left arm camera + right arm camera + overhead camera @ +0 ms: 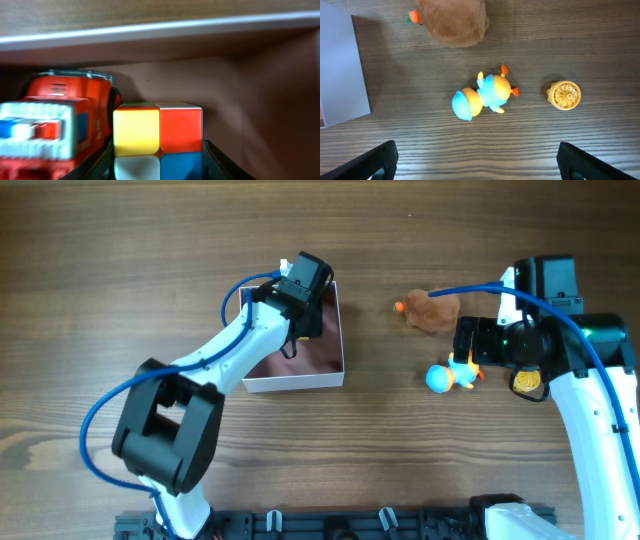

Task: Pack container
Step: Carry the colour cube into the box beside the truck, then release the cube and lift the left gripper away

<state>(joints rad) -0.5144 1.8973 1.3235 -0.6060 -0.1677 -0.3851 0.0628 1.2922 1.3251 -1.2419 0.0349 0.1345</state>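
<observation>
The container (295,383) is a shallow square box with white walls and a pink inside, left of the table's centre. My left gripper (305,315) reaches into its far part and is shut on a small colour cube (158,140) with yellow, orange, white and blue faces. A red toy truck (55,130) lies in the container just left of the cube, near the container's white rim (160,27). My right gripper (477,165) is open and empty above the table, over a blue and orange toy figure (482,95), which also shows in the overhead view (445,375).
A brown plush toy (432,310) lies right of the container, beyond the figure. A small gold wheel-like piece (528,380) lies to the figure's right. The container's outer wall (340,70) shows at the left of the right wrist view.
</observation>
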